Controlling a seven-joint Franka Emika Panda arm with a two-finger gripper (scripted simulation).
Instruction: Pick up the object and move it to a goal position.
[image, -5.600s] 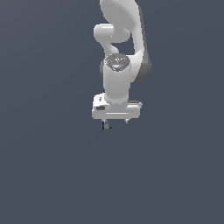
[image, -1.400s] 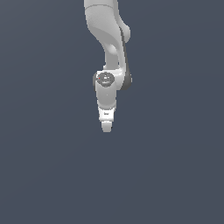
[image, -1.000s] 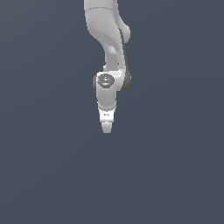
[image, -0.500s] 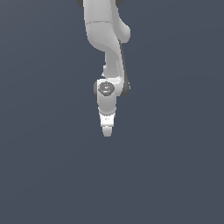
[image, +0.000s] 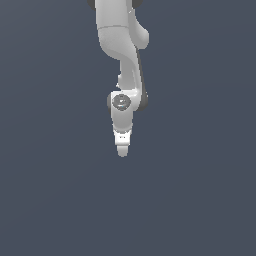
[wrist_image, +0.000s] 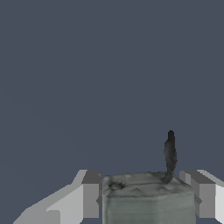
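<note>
- open slate-grey space surrounds my arm (image: 122, 45) on every side.
- my gripper (wrist_image: 148, 192): fingers (wrist_image: 91, 194) clamped on the object (wrist_image: 148, 197), a grey-green block with a dark stalk, flanked closely on both sides.

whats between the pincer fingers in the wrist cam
A grey-green blocky object with a thin dark stem sits between the two pincer fingers, which appear closed against its sides. Its lower part runs off the picture. In the exterior view the pincer hides it.
</note>
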